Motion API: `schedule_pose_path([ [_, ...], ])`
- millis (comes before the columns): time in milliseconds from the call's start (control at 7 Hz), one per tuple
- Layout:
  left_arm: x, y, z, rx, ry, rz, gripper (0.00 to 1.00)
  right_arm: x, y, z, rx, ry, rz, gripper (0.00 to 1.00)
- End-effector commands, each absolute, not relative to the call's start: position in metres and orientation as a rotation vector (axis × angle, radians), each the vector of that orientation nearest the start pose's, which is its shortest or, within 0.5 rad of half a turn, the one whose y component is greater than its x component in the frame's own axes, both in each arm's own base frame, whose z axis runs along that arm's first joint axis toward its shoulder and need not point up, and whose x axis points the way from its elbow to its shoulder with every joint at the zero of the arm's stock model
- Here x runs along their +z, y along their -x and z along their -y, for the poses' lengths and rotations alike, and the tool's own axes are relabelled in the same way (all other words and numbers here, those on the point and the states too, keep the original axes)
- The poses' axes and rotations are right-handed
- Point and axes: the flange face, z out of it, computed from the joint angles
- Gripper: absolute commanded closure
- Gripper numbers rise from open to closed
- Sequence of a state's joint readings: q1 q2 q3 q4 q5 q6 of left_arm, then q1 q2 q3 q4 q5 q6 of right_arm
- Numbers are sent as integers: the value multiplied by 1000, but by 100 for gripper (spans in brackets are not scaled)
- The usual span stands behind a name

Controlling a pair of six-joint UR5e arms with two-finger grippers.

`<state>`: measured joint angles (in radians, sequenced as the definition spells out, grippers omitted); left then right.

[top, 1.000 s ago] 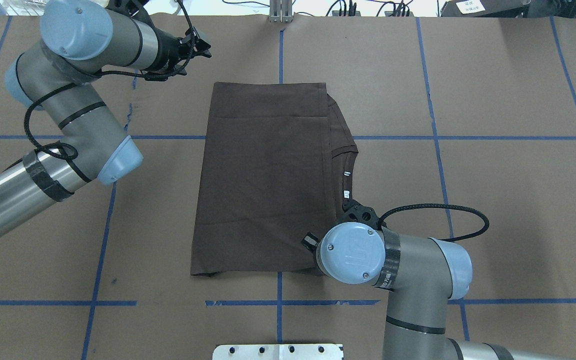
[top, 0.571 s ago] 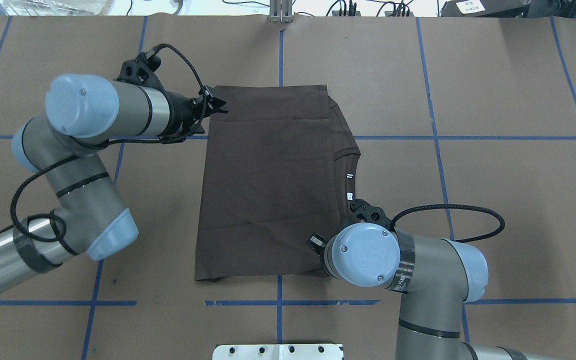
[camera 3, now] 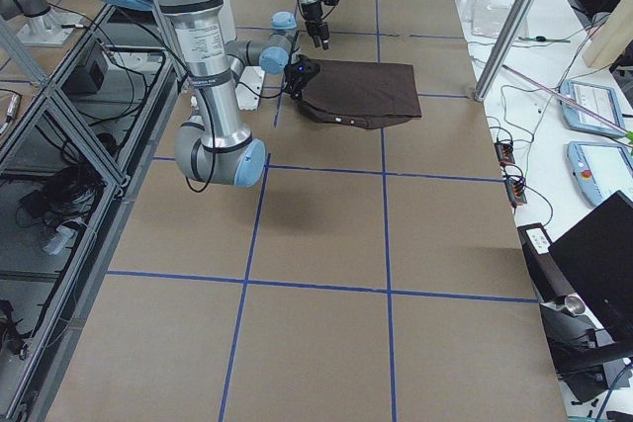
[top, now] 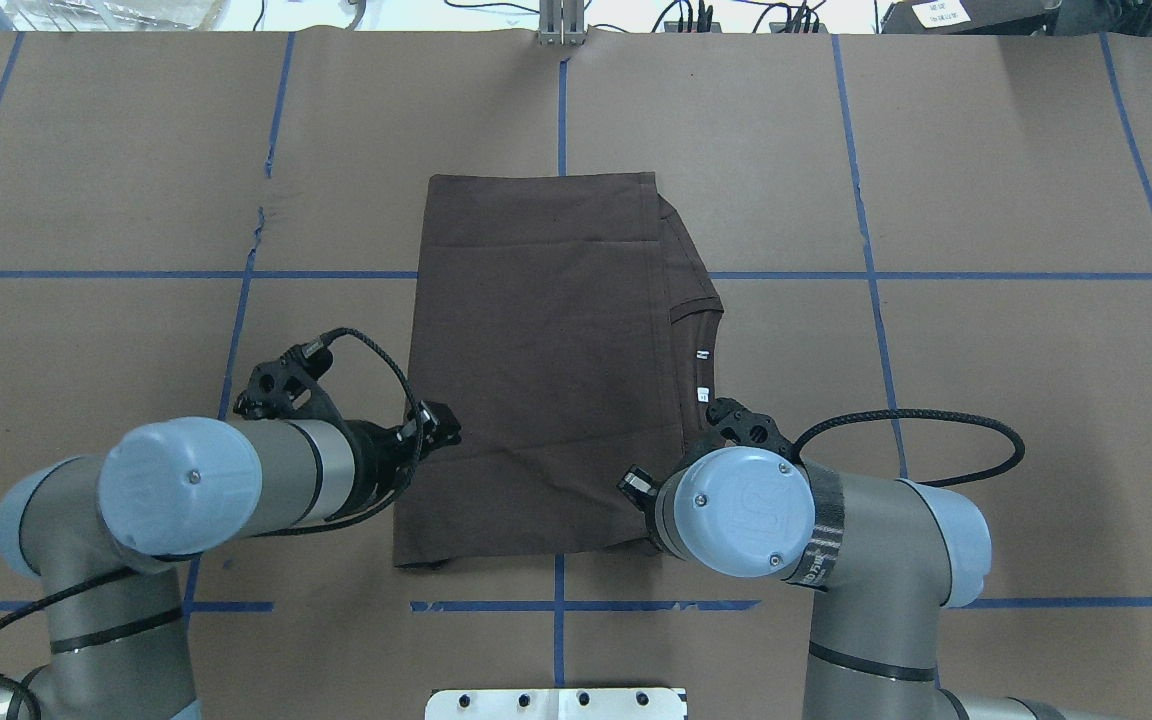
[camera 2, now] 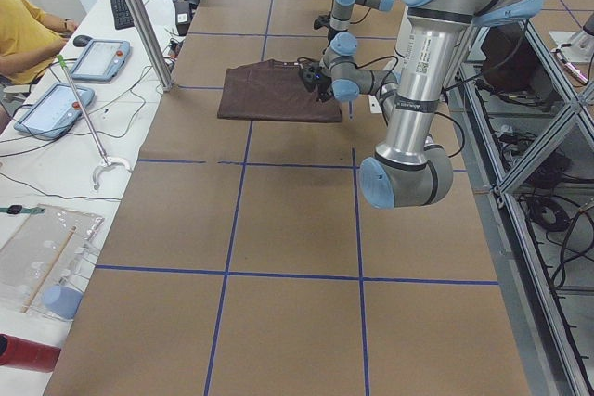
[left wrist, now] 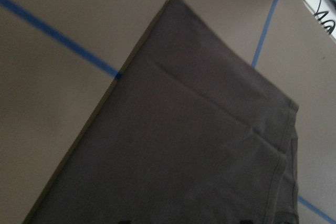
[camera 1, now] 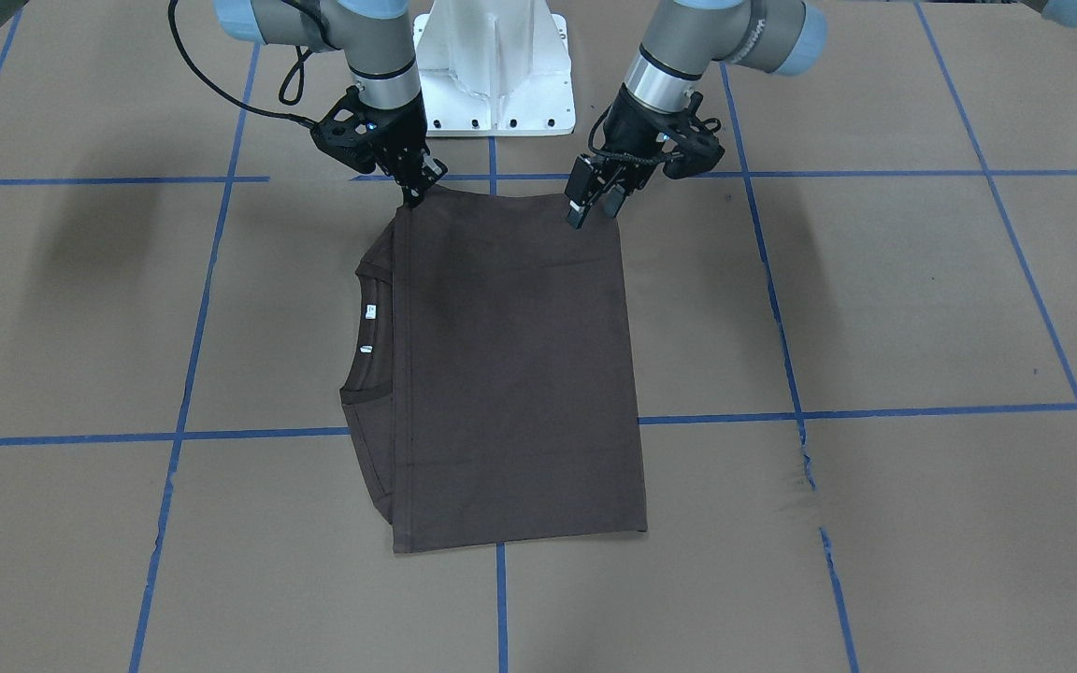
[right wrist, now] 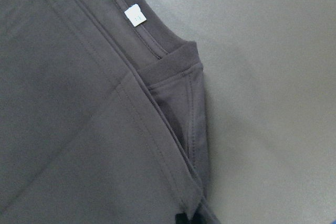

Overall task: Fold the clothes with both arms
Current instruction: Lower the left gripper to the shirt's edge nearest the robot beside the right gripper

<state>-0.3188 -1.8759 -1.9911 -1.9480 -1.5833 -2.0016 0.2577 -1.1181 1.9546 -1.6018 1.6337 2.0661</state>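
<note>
The dark brown T-shirt (top: 536,370) lies folded into a rectangle on the brown table, collar and white tags (top: 703,393) sticking out on its right side. It also shows in the front view (camera 1: 510,374). My left gripper (camera 1: 592,207) is open and hovers just above the shirt's near left corner; it also shows in the overhead view (top: 444,428). My right gripper (camera 1: 413,194) is shut on the shirt's near right corner, by the collar side. In the overhead view its fingers are hidden under the wrist (top: 736,510).
The white pedestal base (camera 1: 494,75) stands just in front of the shirt's near edge. Blue tape lines (top: 936,275) grid the brown table cover. An operator (camera 2: 23,39) and tablets sit beyond the table's far side.
My left arm has swung from the shirt's far left corner back to its near left corner. My right arm has shifted slightly right, and the shirt's near edge moved a little with it.
</note>
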Motion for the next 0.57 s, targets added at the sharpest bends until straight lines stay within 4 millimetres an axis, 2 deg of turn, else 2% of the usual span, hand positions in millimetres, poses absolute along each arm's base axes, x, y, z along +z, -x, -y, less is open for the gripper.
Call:
schedule_pose_path([
  [0, 299, -505, 252, -670, 95, -1013, 25, 250, 537, 273, 686, 157, 811, 100],
  [286, 312, -514, 253, -673, 90, -984, 25, 251, 537, 273, 686, 156, 809, 100],
  [429, 312, -516, 250, -671, 93, -983, 25, 251, 537, 273, 686, 156, 809, 100],
])
